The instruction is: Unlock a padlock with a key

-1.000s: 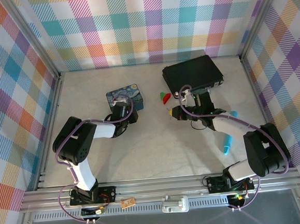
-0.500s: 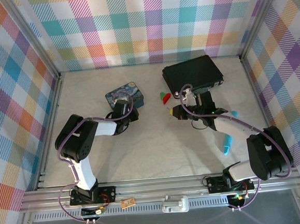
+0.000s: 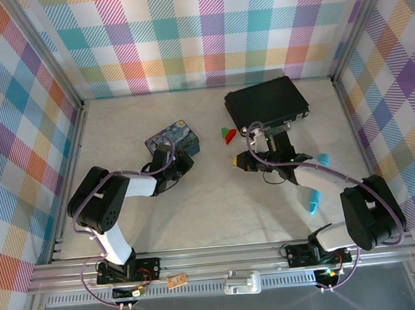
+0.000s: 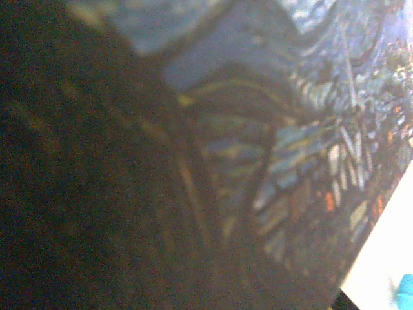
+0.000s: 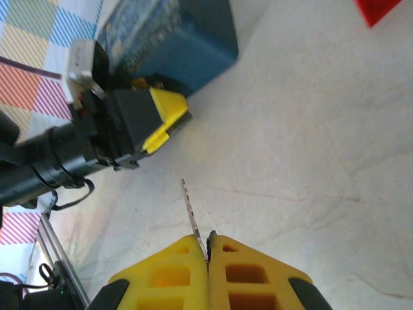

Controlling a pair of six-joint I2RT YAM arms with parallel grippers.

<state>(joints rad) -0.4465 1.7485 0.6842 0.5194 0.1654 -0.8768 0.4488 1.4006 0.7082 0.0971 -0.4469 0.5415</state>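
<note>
Since a second ago the left gripper (image 5: 169, 121) has moved against the blue tin (image 5: 187, 39), nudging it. Nearest, the right gripper (image 5: 208, 245) is clamped on the key (image 5: 191, 210), its tip aimed ahead at the left gripper. Whether that one grips the padlock I cannot tell. Next comes fine keyhole alignment.

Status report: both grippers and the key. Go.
Right gripper shut on key, blade forward. Left gripper beside blue tin, jaws unclear.

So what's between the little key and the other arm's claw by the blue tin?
Nothing: in the right wrist view, bare table separates the key, pinched by the right gripper, from the left gripper.
</note>
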